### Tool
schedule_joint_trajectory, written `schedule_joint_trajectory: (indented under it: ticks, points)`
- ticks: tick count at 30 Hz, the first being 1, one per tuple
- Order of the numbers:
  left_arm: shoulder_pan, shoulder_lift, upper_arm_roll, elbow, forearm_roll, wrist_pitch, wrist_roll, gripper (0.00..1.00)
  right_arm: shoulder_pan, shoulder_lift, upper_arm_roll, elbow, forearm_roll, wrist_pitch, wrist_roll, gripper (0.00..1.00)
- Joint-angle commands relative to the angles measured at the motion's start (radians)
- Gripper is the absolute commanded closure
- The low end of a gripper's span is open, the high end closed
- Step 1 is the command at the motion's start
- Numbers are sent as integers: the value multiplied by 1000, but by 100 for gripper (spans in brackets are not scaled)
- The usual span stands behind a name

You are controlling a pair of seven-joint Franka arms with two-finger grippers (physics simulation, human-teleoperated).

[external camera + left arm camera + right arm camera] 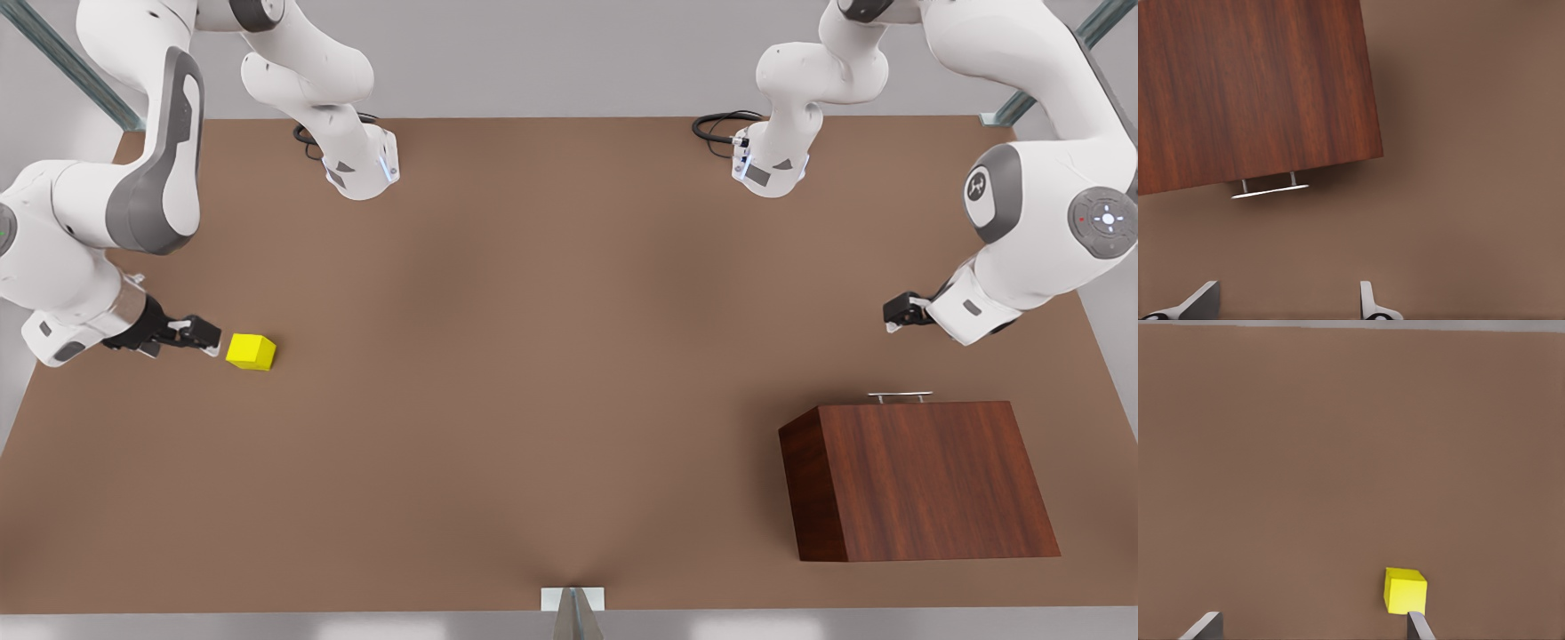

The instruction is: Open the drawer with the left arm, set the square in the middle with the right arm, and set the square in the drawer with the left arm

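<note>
- On the brown tabletop (pixel 533 356), toward the front view's left, the yellow square (pixel 251 351) sits free; the right gripper (pixel 206 338) is just beside it, fingers (pixel 1419 628) apart, not touching it
- Toward the front view's right stands the wooden cabinet (pixel 925 480); its drawer is closed, with the silver handle (pixel 900 396) facing the arms
- The left gripper (pixel 893 316) hangs near that handle, well clear of it; its 2 fingers (pixel 1368 303) are spread wide

Yellow square (pixel 251 351) beside right pincer (pixel 210 337)
</note>
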Motion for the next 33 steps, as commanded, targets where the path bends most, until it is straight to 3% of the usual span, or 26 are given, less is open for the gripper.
schedule_joint_trajectory:
  ticks: [1, 3, 5, 6, 8, 11, 14, 24, 33]
  points:
    - [0, 0, 0, -1, 6, 0, 0, 0, 0, -2, 0, -8, 0, -2, 0, 0]
    - [0, -3, 3, -11, 5, 17, -49, 0, -23, -2, -6, -83, 2, 74, -8, 0]
    - [2, -17, 11, -86, 5, 110, -349, 0, -53, -12, -11, -204, 2, 156, -9, 0]
    - [2, -57, 17, -182, 5, 204, -534, 0, -93, -18, -20, -301, 2, 292, -9, 0]
    - [2, -120, 44, -324, 5, 339, -738, 0, -98, -25, -66, -424, 2, 369, -9, 0]
    - [2, -235, 78, -626, 2, 664, -899, 0, -101, 32, -98, -487, 18, 479, 40, 0]
    - [2, -233, 78, -697, -9, 788, -1000, 0, -99, 46, -110, -615, 17, 631, 34, 0]
    - [31, -152, 86, -737, -12, 900, -1239, 0, -101, 155, -121, -678, 15, 768, -1, 0]
    - [46, -95, 94, -740, -113, 988, -1295, 0, -106, 190, -121, -674, 46, 769, -101, 0]
